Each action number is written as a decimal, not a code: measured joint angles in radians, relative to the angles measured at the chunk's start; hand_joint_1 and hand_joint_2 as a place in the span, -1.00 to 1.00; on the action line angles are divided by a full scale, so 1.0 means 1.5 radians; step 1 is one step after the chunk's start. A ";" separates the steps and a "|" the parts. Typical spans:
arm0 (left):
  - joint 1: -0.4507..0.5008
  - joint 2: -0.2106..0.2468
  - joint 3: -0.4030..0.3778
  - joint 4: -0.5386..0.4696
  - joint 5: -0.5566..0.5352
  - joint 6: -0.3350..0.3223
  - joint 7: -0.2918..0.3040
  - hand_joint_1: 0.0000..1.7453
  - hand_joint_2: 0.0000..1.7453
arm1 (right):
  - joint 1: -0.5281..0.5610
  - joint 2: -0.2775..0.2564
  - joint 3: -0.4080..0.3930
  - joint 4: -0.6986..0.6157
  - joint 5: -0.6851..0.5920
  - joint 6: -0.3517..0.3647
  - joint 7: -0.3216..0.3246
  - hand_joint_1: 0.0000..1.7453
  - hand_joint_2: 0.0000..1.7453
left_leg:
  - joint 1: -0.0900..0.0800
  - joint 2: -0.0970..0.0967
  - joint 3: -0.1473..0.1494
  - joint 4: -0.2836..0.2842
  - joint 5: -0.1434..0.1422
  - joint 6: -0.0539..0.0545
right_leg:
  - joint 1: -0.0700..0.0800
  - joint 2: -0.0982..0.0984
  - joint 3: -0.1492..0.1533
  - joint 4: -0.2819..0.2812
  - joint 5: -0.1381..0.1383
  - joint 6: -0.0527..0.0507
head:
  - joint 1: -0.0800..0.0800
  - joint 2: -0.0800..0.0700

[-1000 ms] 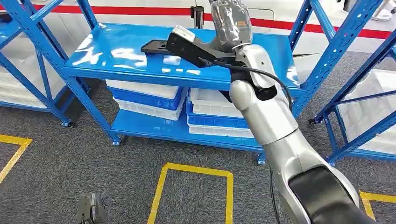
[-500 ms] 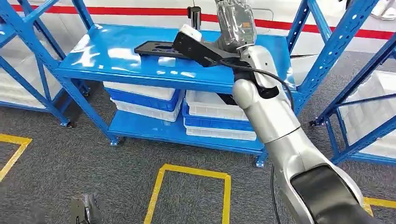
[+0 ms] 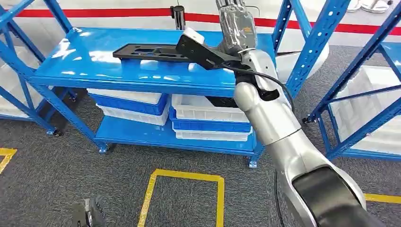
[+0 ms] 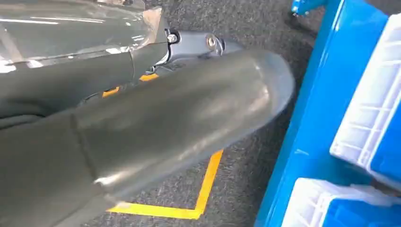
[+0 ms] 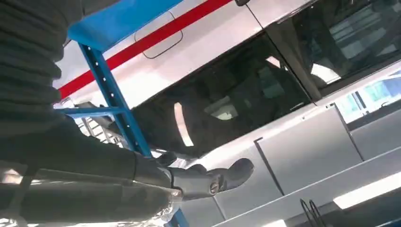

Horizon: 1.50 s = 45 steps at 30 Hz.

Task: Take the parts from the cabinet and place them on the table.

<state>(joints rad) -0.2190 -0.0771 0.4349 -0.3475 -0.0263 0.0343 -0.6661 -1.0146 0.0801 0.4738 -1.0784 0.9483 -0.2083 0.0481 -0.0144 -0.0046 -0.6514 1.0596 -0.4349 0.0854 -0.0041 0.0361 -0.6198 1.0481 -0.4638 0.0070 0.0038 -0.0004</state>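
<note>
the right hand point(image 3: 236, 26) is reaching up over the blue cabinet's top shelf point(image 3: 71, 59), raised above the shelf's right end, and it is gripping nothing; from the right wrist view its fingers point(image 5: 222, 176) are stretching out straight, so it is reading as open, probably because the arm is being lined up for a grasp not yet made. the flat black part point(image 3: 151, 51) is lying flat on the top shelf, toward the middle, with its near end hidden behind the wrist camera mount; its long axis is running along the length of the shelf, left to right, with cut-outs showing in its face. that lie is suiting a grasp across its narrow width from the right end. the left hand point(image 4: 142, 118) is hanging low beside the lower shelf and white bins point(image 3: 208, 109); whether its fingers are curling or spreading, i cannot tell.
</note>
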 joint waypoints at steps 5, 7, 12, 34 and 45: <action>-0.001 -0.002 0.001 -0.001 0.009 -0.002 -0.004 -1.00 -1.00 | -0.004 0.001 -0.001 -0.002 -0.004 -0.006 -0.002 -1.00 1.00 | 0.005 0.008 0.039 -0.057 0.010 -0.007 | 0.002 -0.013 -0.002 0.003 -0.005 0.006 | -0.004 0.000; -0.001 -0.003 0.001 -0.001 0.012 -0.002 -0.005 -1.00 -1.00 | -0.005 -0.001 -0.001 -0.001 -0.005 -0.006 -0.002 -1.00 1.00 | 0.007 0.009 0.043 -0.058 0.009 -0.008 | -0.001 -0.014 -0.049 0.092 -0.036 0.006 | -0.004 0.000; 0.004 -0.008 0.001 0.000 0.024 -0.009 -0.010 -1.00 -1.00 | 0.003 -0.006 -0.001 -0.002 -0.006 -0.006 -0.003 -1.00 1.00 | 0.017 0.008 0.050 -0.050 -0.004 -0.026 | -0.016 -0.019 -0.063 0.073 0.008 0.042 | -0.004 0.000; 0.003 -0.011 0.003 0.000 0.037 -0.014 -0.018 -1.00 -1.00 | 0.020 -0.006 -0.001 -0.016 0.002 -0.020 -0.004 -1.00 1.00 | 0.015 0.003 0.017 -0.033 0.008 -0.033 | -0.004 -0.012 0.009 -0.004 0.017 0.020 | -0.005 0.000; -0.004 -0.017 0.004 0.002 0.064 -0.018 -0.014 -1.00 -1.00 | 0.044 -0.006 -0.001 -0.031 0.013 -0.021 -0.003 -1.00 1.00 | 0.012 0.002 0.047 -0.031 -0.017 -0.036 | -0.005 -0.024 -0.025 -0.021 0.027 0.031 | -0.006 0.000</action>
<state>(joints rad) -0.2252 -0.1030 0.4410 -0.3445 0.0695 0.0072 -0.6870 -0.9481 0.0717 0.4730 -1.1246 0.9674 -0.2403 0.0443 0.0032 -0.0018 -0.5807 1.0131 -0.4610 0.0319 -0.0121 0.0007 -0.6577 1.0170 -0.4231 0.0539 -0.0054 0.0000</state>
